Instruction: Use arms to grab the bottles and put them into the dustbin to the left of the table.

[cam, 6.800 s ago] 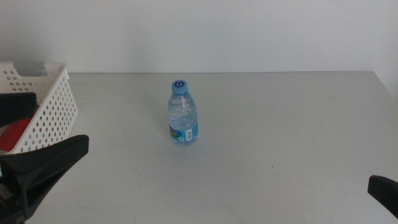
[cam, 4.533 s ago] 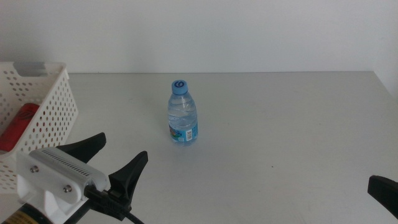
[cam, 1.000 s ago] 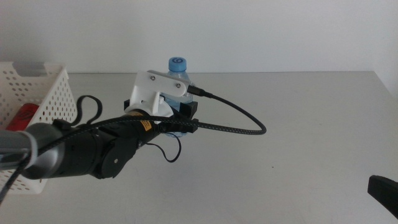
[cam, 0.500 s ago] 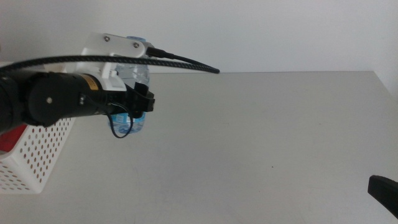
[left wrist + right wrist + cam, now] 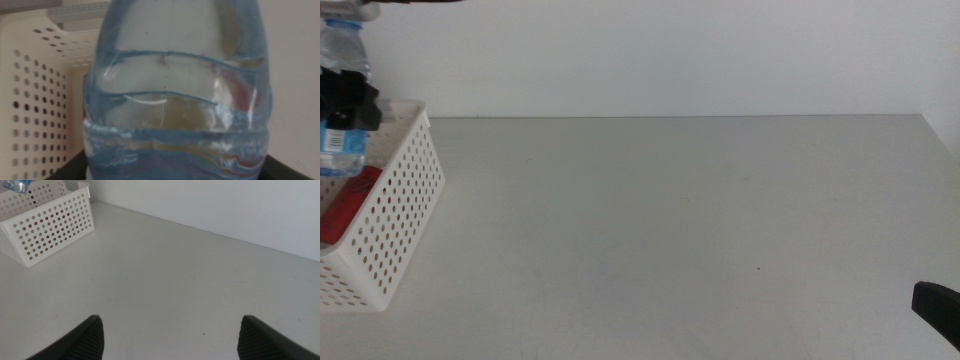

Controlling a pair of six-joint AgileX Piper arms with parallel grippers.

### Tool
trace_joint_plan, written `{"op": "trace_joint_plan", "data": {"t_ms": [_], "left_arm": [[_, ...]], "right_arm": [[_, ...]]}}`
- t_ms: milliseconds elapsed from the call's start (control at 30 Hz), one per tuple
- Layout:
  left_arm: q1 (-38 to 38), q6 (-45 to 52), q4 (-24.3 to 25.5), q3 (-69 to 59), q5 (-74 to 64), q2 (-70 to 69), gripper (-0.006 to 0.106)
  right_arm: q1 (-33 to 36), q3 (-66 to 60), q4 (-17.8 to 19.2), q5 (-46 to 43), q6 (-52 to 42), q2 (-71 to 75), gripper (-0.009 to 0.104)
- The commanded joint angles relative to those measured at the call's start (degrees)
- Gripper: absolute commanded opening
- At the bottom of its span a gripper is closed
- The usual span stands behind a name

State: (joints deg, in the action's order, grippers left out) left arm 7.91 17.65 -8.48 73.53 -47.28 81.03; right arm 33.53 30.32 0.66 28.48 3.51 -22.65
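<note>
Clear plastic caught my eye first in the middle view: the water bottle point(image 5: 342, 100) hung upright above the dustbin point(image 5: 405, 195) at the bench's left edge, with the left gripper point(image 5: 348, 98) clenched round its middle as a dark mass. Inside the white perforated basket I could make out the red can point(image 5: 345, 205) lying along the bottom. The bench point(image 5: 680, 220) stretched pale grey to its far edge, and the right gripper point(image 5: 937, 308) showed only as a dark tip at the near right corner.

From the left wrist, the bottle point(image 5: 177, 95) filled almost the whole picture, the dustbin's holed wall point(image 5: 37, 100) behind it.

From the right wrist, the jaws stood wide apart and empty over the bench point(image 5: 165, 280), the dustbin point(image 5: 47, 222) well apart at the far left corner.
</note>
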Motion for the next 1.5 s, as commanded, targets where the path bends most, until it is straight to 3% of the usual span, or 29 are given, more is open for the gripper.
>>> {"op": "trace_joint_plan", "data": {"t_ms": [0,300,700,1033,1467], "left_arm": [[2.8,3.1,-1.3,5.3,0.5,-2.2,0.002],[9.4,6.8,-1.6,11.6,-7.4,5.8,0.002],[9.4,9.4,-4.4,11.8,-7.3,16.1,0.007],[9.4,9.6,-3.6,11.8,-7.7,20.6,0.038],[9.4,12.2,-4.2,11.8,-7.6,21.0,0.094]], "right_arm": [[0.2,1.9,0.7,-3.9,-0.3,-0.4,0.071],[0.2,1.9,0.7,-3.9,-0.3,-0.4,0.071],[0.2,1.9,0.7,-3.9,-0.3,-0.4,0.071],[0.2,1.9,0.7,-3.9,-0.3,-0.4,0.071],[0.2,1.9,0.7,-3.9,-0.3,-0.4,0.071]]}}
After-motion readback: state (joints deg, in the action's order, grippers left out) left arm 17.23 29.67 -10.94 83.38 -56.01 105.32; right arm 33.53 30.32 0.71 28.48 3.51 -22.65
